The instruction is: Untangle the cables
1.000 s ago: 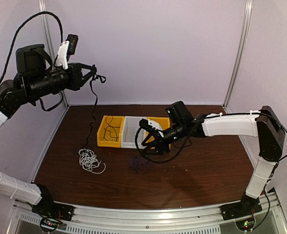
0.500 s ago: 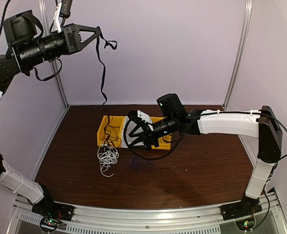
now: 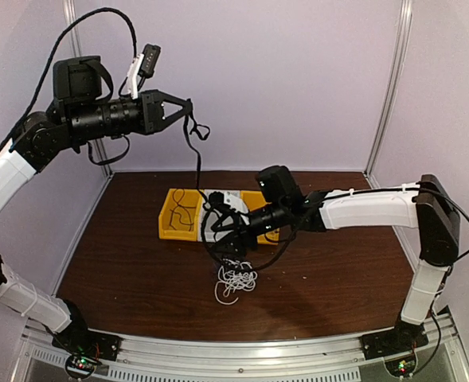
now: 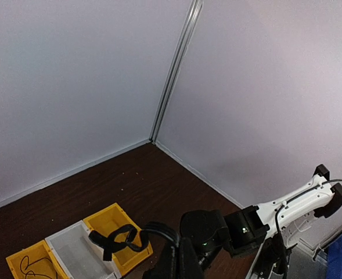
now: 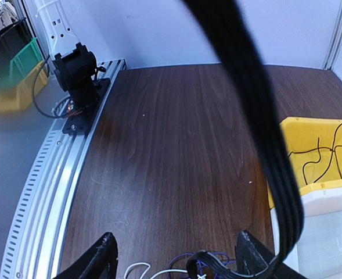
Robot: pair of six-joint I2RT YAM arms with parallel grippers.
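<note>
My left gripper point(image 3: 183, 112) is raised high at the back left and is shut on a black cable point(image 3: 196, 155). The cable hangs down from it to the tangle by my right gripper point(image 3: 224, 231). In the left wrist view the left gripper point(image 4: 185, 258) holds the cable's knotted end point(image 4: 119, 241). My right gripper point(image 5: 179, 264) is open and low over the table, with the black cable point(image 5: 255, 116) running past its right finger and looping between the fingertips. A white cable bundle point(image 3: 236, 280) lies just in front of it. A purplish cable point(image 5: 216, 261) and the white one point(image 5: 144, 270) show under the fingers.
Three small bins stand in a row behind the tangle: a yellow one point(image 3: 170, 224) with a thin black cord in it, a white one point(image 3: 210, 208) and another yellow one point(image 3: 267, 198). Walls close the back and sides. An aluminium rail point(image 3: 242, 350) runs along the near edge.
My left arm has swung right with the black cable. The white bundle has been dragged right and nearer, from beside the yellow bin to under my right gripper. The right gripper has edged forward.
</note>
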